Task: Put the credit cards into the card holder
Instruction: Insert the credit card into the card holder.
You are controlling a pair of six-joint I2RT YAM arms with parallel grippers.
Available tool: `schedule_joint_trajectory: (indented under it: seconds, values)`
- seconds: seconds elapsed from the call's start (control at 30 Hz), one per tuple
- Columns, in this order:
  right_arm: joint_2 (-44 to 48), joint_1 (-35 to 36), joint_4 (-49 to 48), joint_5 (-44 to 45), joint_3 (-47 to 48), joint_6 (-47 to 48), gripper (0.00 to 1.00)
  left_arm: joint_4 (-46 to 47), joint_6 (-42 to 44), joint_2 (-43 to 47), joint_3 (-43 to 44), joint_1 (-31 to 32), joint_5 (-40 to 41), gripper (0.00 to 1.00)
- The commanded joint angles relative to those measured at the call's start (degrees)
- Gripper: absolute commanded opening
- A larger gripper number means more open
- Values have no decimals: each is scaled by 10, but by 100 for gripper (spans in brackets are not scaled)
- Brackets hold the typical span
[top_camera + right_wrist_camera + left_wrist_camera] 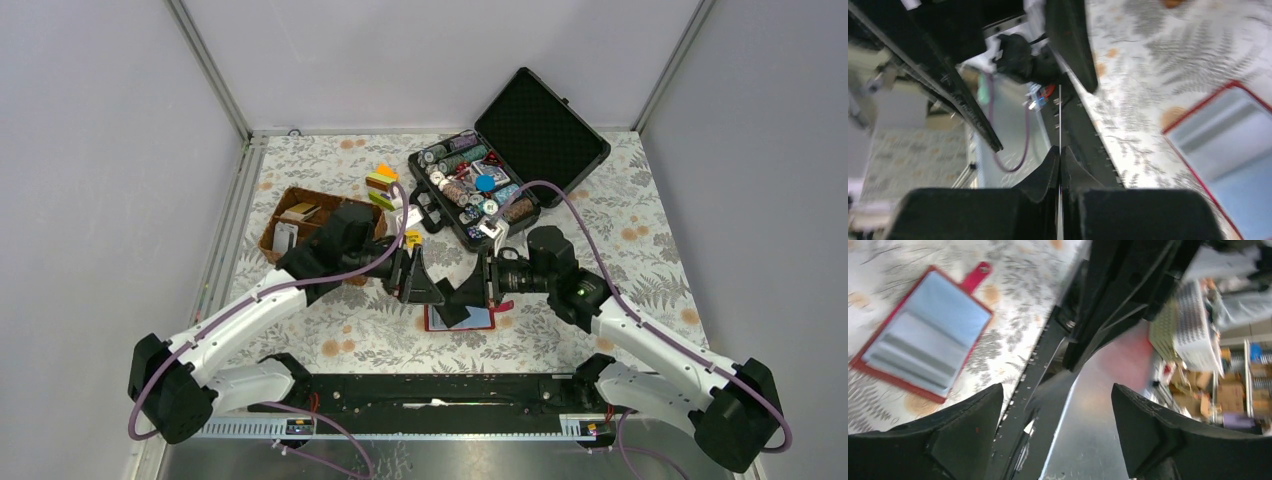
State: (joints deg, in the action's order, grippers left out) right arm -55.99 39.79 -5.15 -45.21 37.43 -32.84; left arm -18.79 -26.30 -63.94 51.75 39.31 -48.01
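On the table (630, 250), the open red wallet (478, 320), pale blue inside, lies just beside the spread left gripper (1057, 395) and the right gripper (1059, 152) pinching a card (1059, 115).

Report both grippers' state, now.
Left gripper: open, nothing between its fingers.
Right gripper: closed on a thin credit card, seen edge-on.

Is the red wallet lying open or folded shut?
Open. The red wallet lies spread flat on the table, its light blue inside facing up.
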Motion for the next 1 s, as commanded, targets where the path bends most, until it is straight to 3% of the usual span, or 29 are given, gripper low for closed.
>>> schedule_joint_trajectory:
  seconds: [0.0,0.1,0.23,0.57,0.97]
  values:
    - [18,-1,94,247,-26,-15,0,62,-77,23,-52,2,205,88]
    - [9,-2,112,332,-61,-38,0,107,-162,11,-118,3,275,89]
    - [-4,-2,72,359,-103,-84,0,181,-248,-20,-177,25,298,86]
    - [-54,-2,15,408,-132,-136,0,240,-295,-113,-201,60,354,68]
    - [-105,-2,-52,387,-148,-148,0,257,-296,-180,-199,60,385,60]
